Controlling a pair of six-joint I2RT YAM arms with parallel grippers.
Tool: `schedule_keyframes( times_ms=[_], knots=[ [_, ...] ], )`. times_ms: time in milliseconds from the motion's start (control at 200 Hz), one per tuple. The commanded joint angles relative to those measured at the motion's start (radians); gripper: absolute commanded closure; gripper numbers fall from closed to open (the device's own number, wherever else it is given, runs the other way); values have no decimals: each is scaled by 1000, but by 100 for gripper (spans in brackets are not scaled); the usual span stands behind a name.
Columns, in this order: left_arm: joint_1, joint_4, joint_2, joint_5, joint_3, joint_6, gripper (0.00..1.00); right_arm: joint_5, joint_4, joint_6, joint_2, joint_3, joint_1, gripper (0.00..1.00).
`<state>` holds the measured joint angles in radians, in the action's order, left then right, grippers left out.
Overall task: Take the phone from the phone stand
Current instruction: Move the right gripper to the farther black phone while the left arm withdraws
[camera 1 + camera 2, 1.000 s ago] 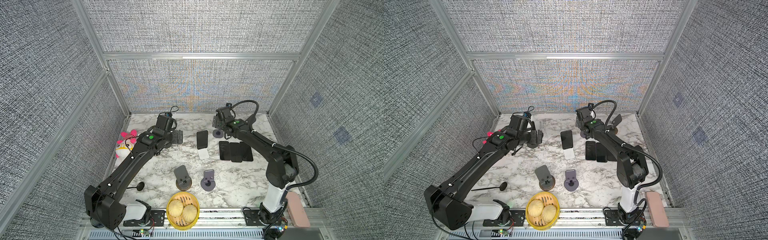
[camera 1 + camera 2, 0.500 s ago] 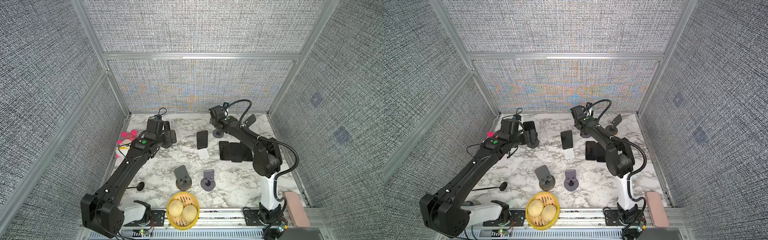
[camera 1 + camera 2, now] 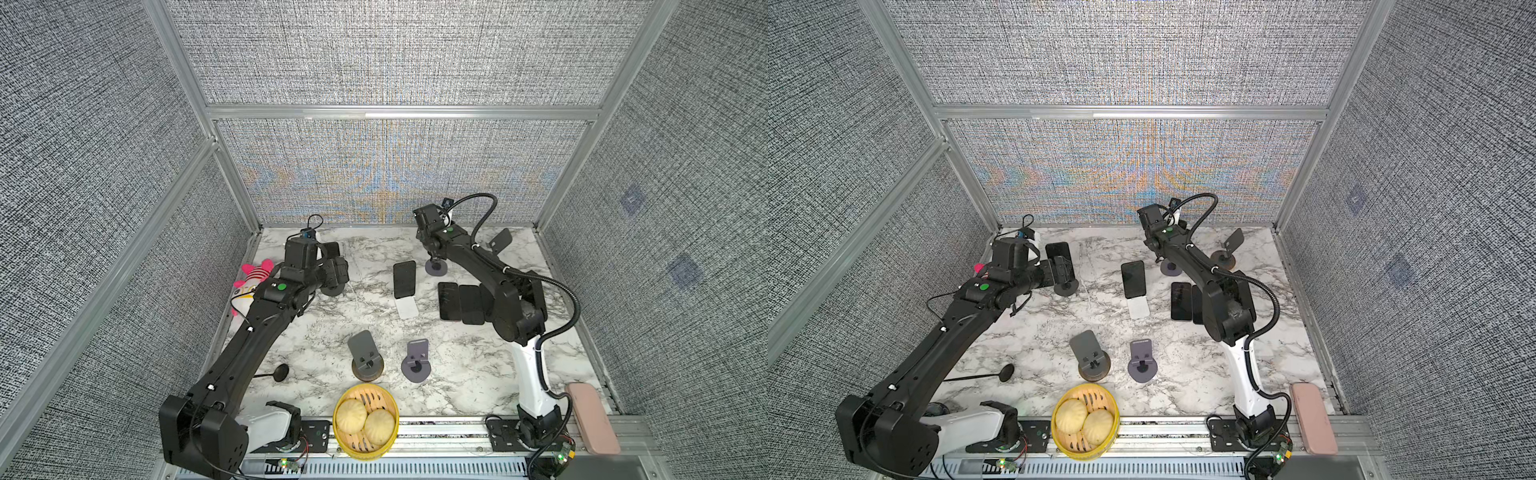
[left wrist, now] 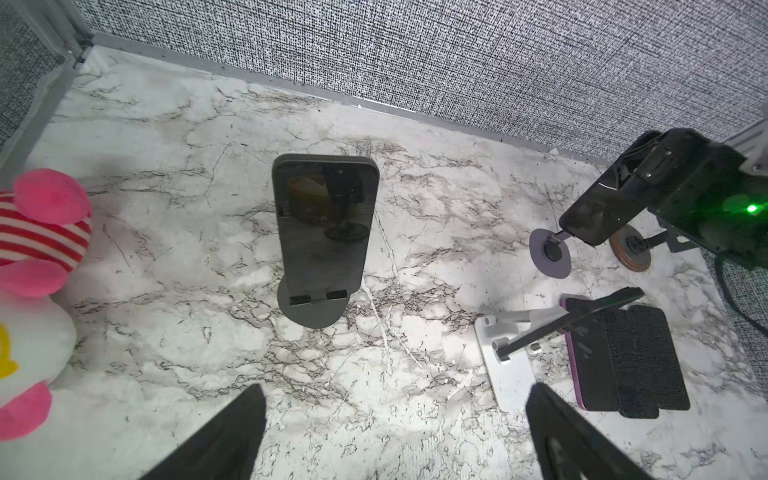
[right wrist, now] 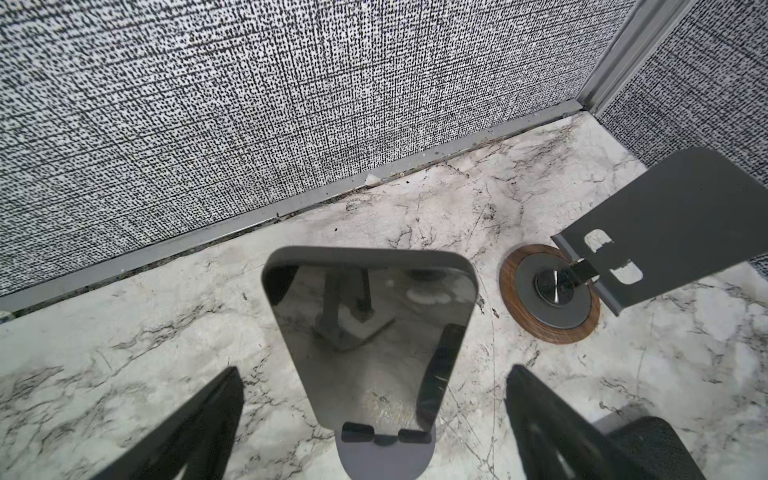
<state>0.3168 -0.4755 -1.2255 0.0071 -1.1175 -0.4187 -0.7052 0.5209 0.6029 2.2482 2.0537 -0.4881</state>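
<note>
A black phone (image 4: 324,232) leans upright on a dark grey round-based stand (image 4: 311,313) at the back left, also visible in a top view (image 3: 1059,253). My left gripper (image 4: 397,386) is open, facing it from a short way off, with nothing between its fingers (image 4: 224,436). A second black phone (image 5: 370,332) rests on a purple-grey stand (image 5: 384,457) near the back wall. My right gripper (image 5: 374,370) hangs open over it, one finger on each side, not touching. In both top views the right wrist (image 3: 430,237) hides this phone.
A third phone (image 3: 404,279) sits on a white stand mid-table. Several phones (image 3: 449,301) lie flat under the right arm. Empty stands are at the front (image 3: 365,353), (image 3: 417,361) and back right (image 5: 548,291). A plush toy (image 4: 29,291) is at the left, a bun steamer (image 3: 365,419) at the front edge.
The left arm has swung left toward the back-left phone. The right gripper has shifted left and back over the purple-grey stand's phone. Both grippers stayed open.
</note>
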Motion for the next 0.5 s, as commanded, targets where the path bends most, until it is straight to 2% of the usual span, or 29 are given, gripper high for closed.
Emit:
schedule_keyframes(
  times_ms=[0, 495],
  knots=[
    [-3, 32, 6, 11, 4, 1, 1, -23, 46, 14, 21, 40, 6, 2],
    [-4, 32, -8, 30, 4, -5, 1, -52, 12, 1, 39, 42, 10, 6]
  ],
)
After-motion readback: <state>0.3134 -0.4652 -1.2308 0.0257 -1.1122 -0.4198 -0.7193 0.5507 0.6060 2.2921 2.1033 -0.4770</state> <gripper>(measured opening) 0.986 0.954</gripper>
